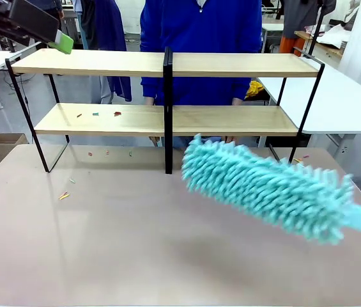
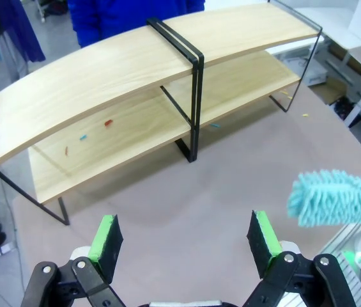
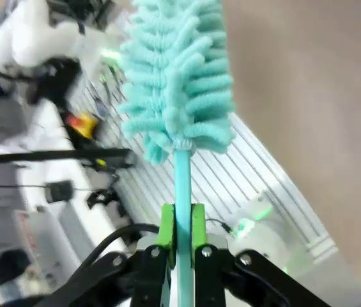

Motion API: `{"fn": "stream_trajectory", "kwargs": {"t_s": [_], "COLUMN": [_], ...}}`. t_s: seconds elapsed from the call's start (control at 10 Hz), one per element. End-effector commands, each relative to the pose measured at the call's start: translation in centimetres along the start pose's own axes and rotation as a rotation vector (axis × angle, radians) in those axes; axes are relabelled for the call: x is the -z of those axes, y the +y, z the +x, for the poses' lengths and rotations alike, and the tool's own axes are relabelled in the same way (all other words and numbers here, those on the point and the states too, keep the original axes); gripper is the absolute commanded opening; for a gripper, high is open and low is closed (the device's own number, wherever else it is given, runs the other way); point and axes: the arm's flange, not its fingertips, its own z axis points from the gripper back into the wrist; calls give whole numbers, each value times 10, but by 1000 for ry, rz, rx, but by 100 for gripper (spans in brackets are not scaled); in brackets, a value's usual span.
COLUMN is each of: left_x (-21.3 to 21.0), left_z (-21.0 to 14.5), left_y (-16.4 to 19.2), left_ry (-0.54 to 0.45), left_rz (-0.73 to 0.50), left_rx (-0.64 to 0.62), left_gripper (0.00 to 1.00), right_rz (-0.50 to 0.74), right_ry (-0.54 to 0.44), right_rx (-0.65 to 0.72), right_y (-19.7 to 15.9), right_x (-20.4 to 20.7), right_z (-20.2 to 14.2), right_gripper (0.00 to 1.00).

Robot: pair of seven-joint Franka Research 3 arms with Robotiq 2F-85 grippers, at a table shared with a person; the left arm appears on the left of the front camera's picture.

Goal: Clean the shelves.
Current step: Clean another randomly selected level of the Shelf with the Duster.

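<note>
Scraps of coloured litter lie on the lower left board of the wide two-tier rack of light wooden shelves on a thin black metal frame, which stands at the far side of the grey-brown table, in front of a person in blue. The right gripper pinches the thin handle of a fluffy teal chenille duster, whose head hangs over the table, short of the rack. The left gripper is spread wide and empty, raised near the rack's top left corner. Judging from this, the long duster may twist in the green pads once pressed down, and its head may snag the centre post and shove the light rack
</note>
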Motion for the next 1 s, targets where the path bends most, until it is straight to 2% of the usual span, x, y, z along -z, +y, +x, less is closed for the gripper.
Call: {"fn": "stream_trajectory", "kwargs": {"t_s": [0.0, 0.1, 0.2, 0.3, 0.4, 0.5, 0.7, 0.8, 0.9], "left_x": [0, 0, 0, 0, 0, 0, 0, 0, 0], "left_z": [0, 0, 0, 0, 0, 0, 0, 0, 0], "left_y": [1, 1, 1, 1, 1, 1, 1, 1, 1], "left_ry": [-9, -9, -9, -9, -9, -9, -9, -9, -9], "left_rz": [-12, -12, -12, -12, -12, -12, -12, -12, -12], "left_rx": [-1, -1, -1, -1, -1, -1, -1, -1, -1], "left_gripper": [100, 100, 100, 100, 100, 100, 100, 100, 100], "right_rz": [51, 51, -13, -25, -3, -7, -51, -100, -101], "right_ry": [-35, -35, 8, -96, -115, -194, -255, -211, -179], "right_rx": [57, 57, -3, 19, -28, 3, 23, 30, 35], "right_y": [-18, -18, 5, 7, 6, 9, 25, 28, 26], "right_x": [-19, -19, 2, 9, 26, 49, 84, 99, 104], "right_z": [-15, -15, 3, 13, 46, 98, 173, 195, 201], "right_gripper": [12, 12, 12, 12, 12, 12, 12, 12, 12]}}
